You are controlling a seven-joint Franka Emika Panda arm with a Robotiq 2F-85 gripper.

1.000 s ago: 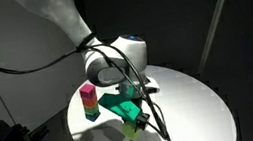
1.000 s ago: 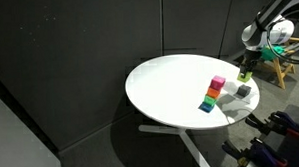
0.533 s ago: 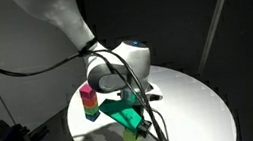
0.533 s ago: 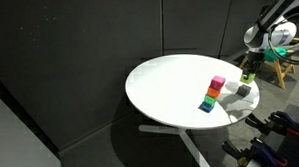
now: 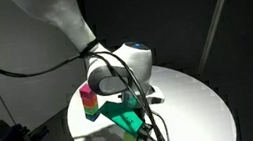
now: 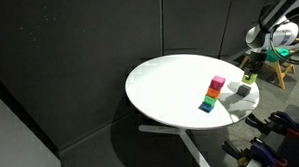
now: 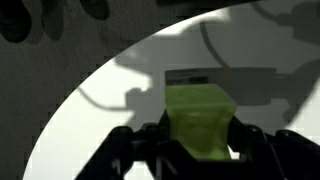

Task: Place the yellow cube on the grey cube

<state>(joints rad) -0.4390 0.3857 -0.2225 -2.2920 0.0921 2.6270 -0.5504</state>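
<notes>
In the wrist view my gripper (image 7: pixel 200 150) is shut on the yellow cube (image 7: pixel 200 112), a lime-tinted block that fills the space between the dark fingers. The grey cube (image 7: pixel 198 76) lies on the white table just beyond it, partly covered by the yellow cube. In an exterior view the gripper (image 6: pixel 251 74) holds the yellow cube (image 6: pixel 250 79) just above the grey cube (image 6: pixel 247 91) near the table's edge. In an exterior view the yellow cube (image 5: pixel 132 133) hangs under the green gripper body (image 5: pixel 122 109); the grey cube is not clear there.
A stack of coloured cubes with a pink one on top stands on the round white table in both exterior views (image 5: pixel 90 101) (image 6: pixel 214 93). The table's rim (image 6: pixel 150 111) is close to the grey cube. Cables hang beside the gripper (image 5: pixel 153 112).
The gripper with the yellow cube has shifted a little lower and closer to the grey cube. The stack has not moved.
</notes>
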